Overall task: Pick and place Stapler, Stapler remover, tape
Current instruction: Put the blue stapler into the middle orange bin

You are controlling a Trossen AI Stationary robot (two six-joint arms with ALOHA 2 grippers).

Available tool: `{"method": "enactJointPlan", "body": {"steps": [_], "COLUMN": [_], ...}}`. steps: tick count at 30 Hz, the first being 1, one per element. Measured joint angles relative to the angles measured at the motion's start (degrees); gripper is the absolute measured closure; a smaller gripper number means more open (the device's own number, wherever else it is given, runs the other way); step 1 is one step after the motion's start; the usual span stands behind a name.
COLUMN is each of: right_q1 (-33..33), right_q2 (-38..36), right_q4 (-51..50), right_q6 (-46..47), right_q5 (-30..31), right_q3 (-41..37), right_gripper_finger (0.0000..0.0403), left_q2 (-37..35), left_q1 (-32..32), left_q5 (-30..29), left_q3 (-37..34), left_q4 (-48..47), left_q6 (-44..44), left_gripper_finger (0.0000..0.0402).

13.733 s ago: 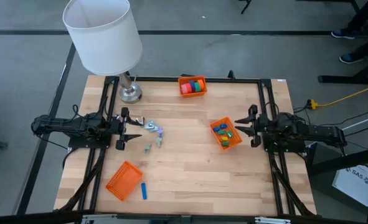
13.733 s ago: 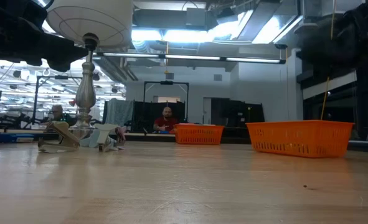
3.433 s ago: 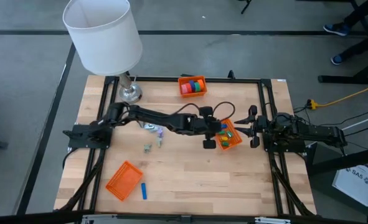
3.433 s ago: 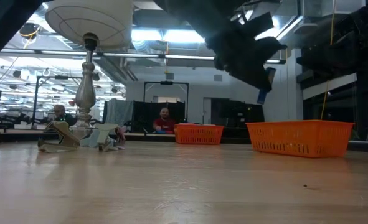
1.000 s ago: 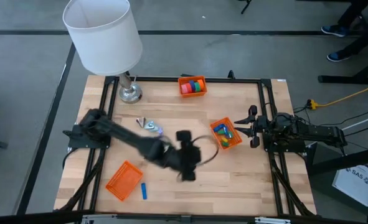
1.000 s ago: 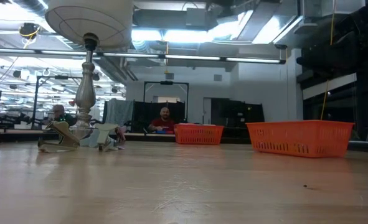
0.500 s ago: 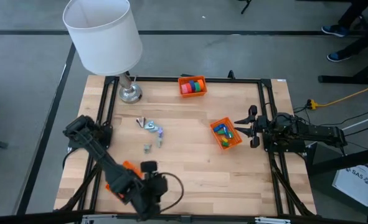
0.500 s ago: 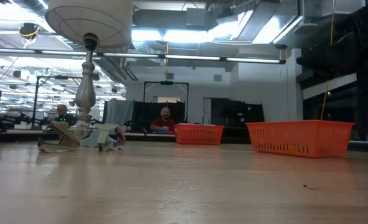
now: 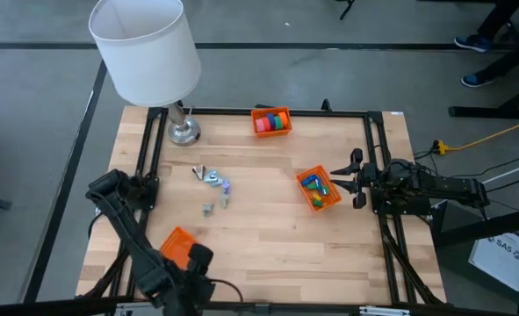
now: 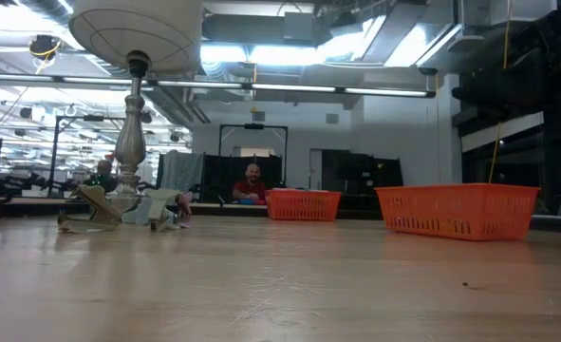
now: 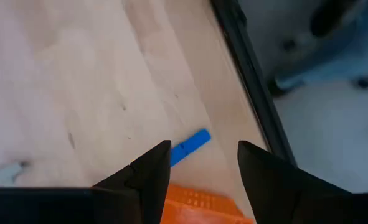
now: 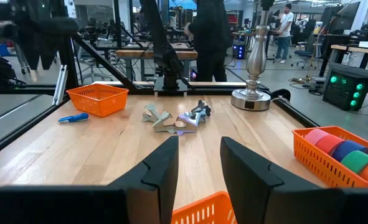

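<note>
My left gripper [image 11: 203,152] stands open over the table's near left corner [image 9: 191,270], pointing steeply down. A small blue stapler [image 11: 190,146] lies flat on the wood below the gap between its fingers, untouched. An orange basket [image 9: 176,241] sits beside it, partly under my arm. Grey staple removers [image 9: 213,180] lie in a loose heap left of the middle. Tape rolls [image 9: 272,121] fill a basket at the far edge. My right gripper [image 9: 357,180] waits open at the right edge, empty.
A lamp with a white shade [image 9: 145,48] stands at the far left corner. A third orange basket [image 9: 319,189] holding blue, green and yellow pieces sits in front of my right gripper. Bare wood lies in the middle and near right. A person [image 10: 252,182] sits beyond the table.
My left gripper has swung from the table's middle toward the near edge and the left, tipping and rolling as it went. It now hangs over the blue stapler beside the near-left basket. Its fingers have stayed open. Nothing on the table has moved except the pieces in the basket by my right gripper.
</note>
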Motion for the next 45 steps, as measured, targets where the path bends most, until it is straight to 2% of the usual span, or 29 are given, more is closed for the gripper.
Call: {"method": "enactJointPlan", "body": {"steps": [6,10,14,26,31,37,41,45], "right_q1": [0.01,0.00,0.01,0.01,0.01,-0.01,0.00,0.01], "right_q2": [0.00,0.00,0.00,0.00,0.00,0.00,0.00,0.00], "right_q4": [0.00,0.00,0.00,0.00,0.00,0.00,0.00,-0.02], "right_q6": [0.00,0.00,0.00,0.00,0.00,0.00,0.00,0.00], "right_q5": [0.02,0.02,0.02,0.02,0.02,0.00,0.00,0.00], "right_q3": [0.00,0.00,-0.02,-0.02,-0.02,-0.02,-0.02,-0.02], "right_gripper_finger": [0.0279,0.0279,0.0279,0.0279,0.0279,0.0279,0.0279,0.0279], "left_q2": [4.98,8.88,12.49,19.60,20.93,21.61,21.48,21.52], "left_q1": [3.99,5.48,6.73,6.21,5.23,4.00,3.63,3.73], "left_q5": [9.69,10.51,9.24,11.69,10.51,6.52,5.59,6.95], "left_q3": [0.00,-0.02,-0.02,-0.04,-0.04,-0.99,-2.09,-2.16], "left_q4": [-0.07,-0.08,-2.10,-7.72,-10.73,-8.84,-8.84,-9.12], "left_q6": [15.45,24.48,29.07,32.63,34.81,35.09,34.19,33.58], "left_gripper_finger": [0.0219,0.0219,0.0219,0.0219,0.0219,0.0221,0.0248,0.0304]}}
